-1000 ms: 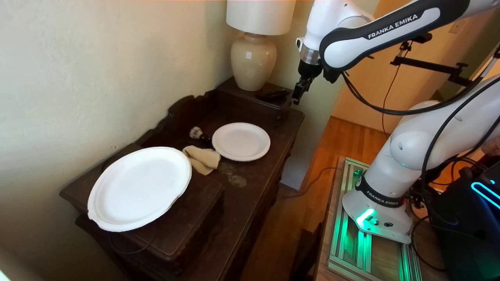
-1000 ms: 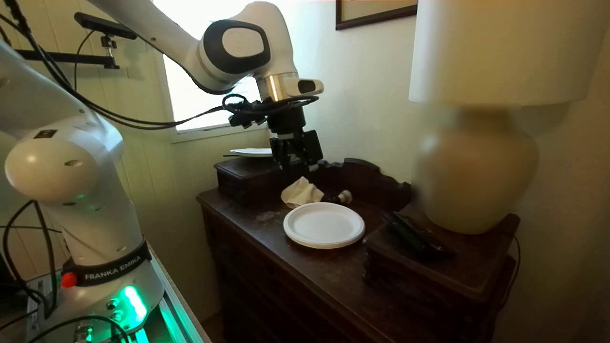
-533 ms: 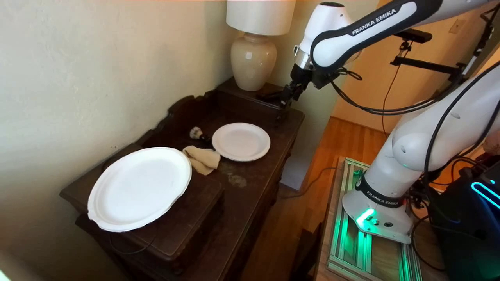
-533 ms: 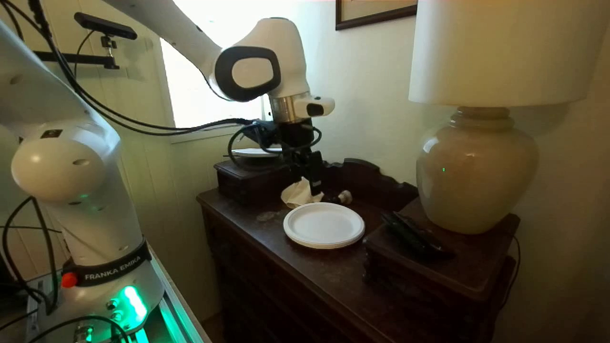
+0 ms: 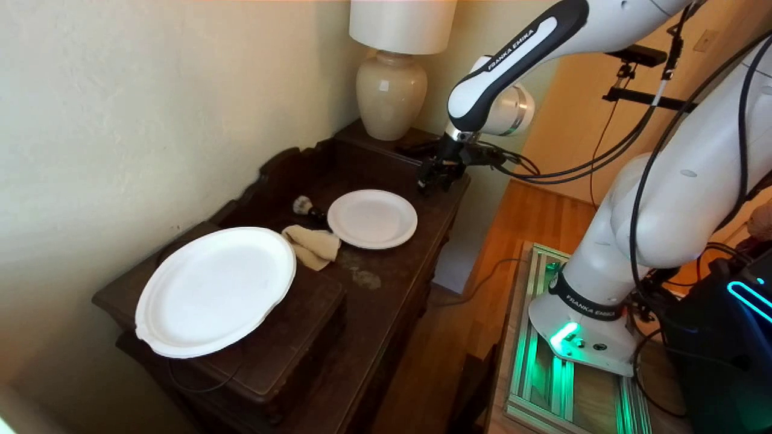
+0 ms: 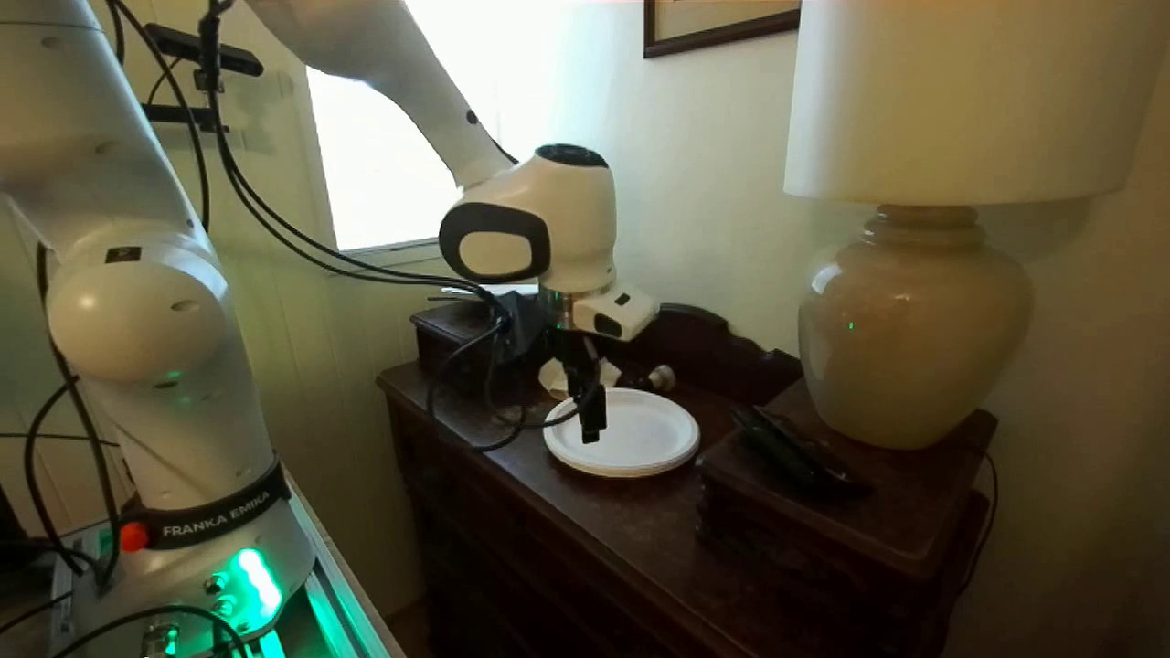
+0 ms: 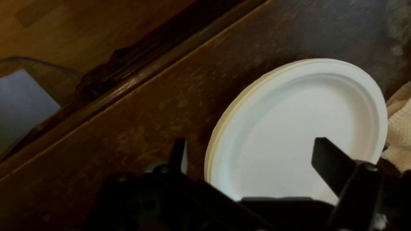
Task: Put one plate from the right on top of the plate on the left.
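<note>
Wrist view: plates [image 7: 298,128] near spread gripper [image 7: 250,141]

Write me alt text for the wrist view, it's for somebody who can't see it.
An open black gripper, at the bottom of the picture, appears to straddle the left rim of stacked white plates on a dark wooden dresser. A tan cloth shows at the right edge, wooden floor at upper left.

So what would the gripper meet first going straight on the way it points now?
Likely the top white plate: in the wrist view, one finger of the open gripper overlaps it, though depth is unclear.
</note>
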{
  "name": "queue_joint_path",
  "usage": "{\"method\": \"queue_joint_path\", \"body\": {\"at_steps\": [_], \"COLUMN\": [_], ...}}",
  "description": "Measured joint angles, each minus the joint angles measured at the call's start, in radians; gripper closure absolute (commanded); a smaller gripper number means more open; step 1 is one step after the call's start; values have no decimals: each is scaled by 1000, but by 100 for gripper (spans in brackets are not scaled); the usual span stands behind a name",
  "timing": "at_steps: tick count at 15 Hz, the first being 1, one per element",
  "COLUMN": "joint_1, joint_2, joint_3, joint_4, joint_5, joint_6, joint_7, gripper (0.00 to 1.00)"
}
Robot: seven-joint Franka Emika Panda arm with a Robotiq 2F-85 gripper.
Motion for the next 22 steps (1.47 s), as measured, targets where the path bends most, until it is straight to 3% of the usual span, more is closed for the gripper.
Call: {"method": "queue_joint_path", "body": {"at_steps": [3,10,15,16,17,19,22], "joint_1": [73,81,81,81,81,81,80], "joint_2": [63,75,129,145,161,195,251], "joint_3": [-44,-50,-50,-50,-50,-50,-50], "joint_4": [14,22,39,48,58,81,123], "joint_5": [154,165,238,260,286,341,425], "joint_6": [-3,-2,24,30,35,38,38], "joint_7": [-149,-158,-164,-170,-178,-204,-254], "gripper": [0,0,0,8,6,12,30]}}
